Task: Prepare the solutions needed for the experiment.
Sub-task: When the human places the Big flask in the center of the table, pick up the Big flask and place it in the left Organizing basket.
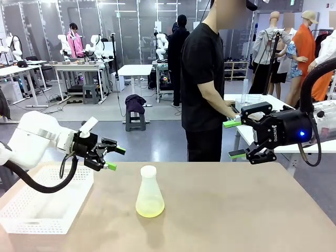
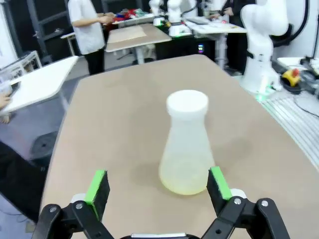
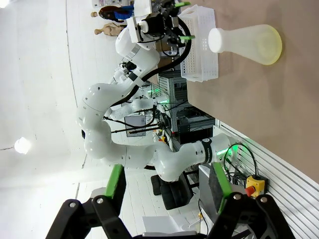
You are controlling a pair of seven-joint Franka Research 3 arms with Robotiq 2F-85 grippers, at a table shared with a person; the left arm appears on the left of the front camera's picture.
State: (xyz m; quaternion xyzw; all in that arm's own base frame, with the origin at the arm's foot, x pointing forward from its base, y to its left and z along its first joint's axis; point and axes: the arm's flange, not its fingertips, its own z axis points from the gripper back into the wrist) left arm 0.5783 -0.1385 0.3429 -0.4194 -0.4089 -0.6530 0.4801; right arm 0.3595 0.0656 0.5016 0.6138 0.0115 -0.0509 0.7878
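Note:
A frosted conical flask [image 1: 149, 191] with a white neck stands upright near the middle of the tan table [image 1: 236, 210]. A shallow layer of pale yellow solution [image 1: 149, 209] lies in its bottom. My left gripper [image 1: 116, 158] hovers open to the flask's left, a little above the table. In the left wrist view the flask [image 2: 187, 144] and its solution [image 2: 184, 183] sit just ahead, between the spread green pads of that gripper [image 2: 158, 183]. My right gripper [image 1: 232, 139] hangs open, high at the right above the table. Its wrist view shows the open gripper [image 3: 169, 186] and the flask [image 3: 244, 42] far off.
A white perforated basket [image 1: 42, 202] sits along the table's left side, under my left arm. A person in black [image 1: 202, 79] stands beyond the far edge, hands at a white side table [image 1: 252, 102] behind my right gripper.

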